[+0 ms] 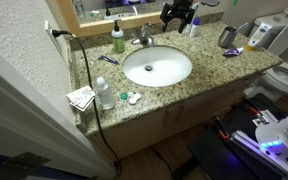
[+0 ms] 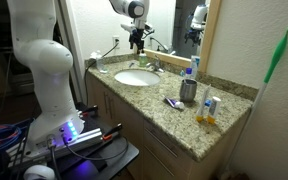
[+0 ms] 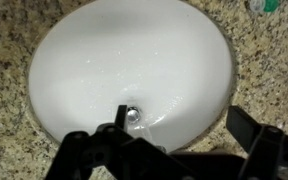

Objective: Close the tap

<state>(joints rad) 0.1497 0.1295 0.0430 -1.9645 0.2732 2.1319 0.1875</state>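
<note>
The tap [image 1: 142, 40] is a small chrome faucet at the back rim of the white oval basin [image 1: 157, 67]; both also show in an exterior view, tap [image 2: 156, 65] and basin [image 2: 136, 77]. My gripper [image 1: 175, 20] hangs in the air above the back of the basin, to one side of the tap and clear of it, as the exterior view [image 2: 136, 40] also shows. In the wrist view the gripper [image 3: 184, 125] is open and empty over the basin [image 3: 104, 60] and its drain [image 3: 133, 116]. The tap itself is hidden in the wrist view.
A green soap dispenser [image 1: 118, 40] stands next to the tap. A metal cup [image 1: 227, 37] and small items sit on the granite counter [image 1: 209, 68]. A clear bottle [image 1: 104, 95] stands near the counter's end. A black cable [image 1: 89, 85] hangs over the edge. The mirror [image 2: 189, 25] is behind.
</note>
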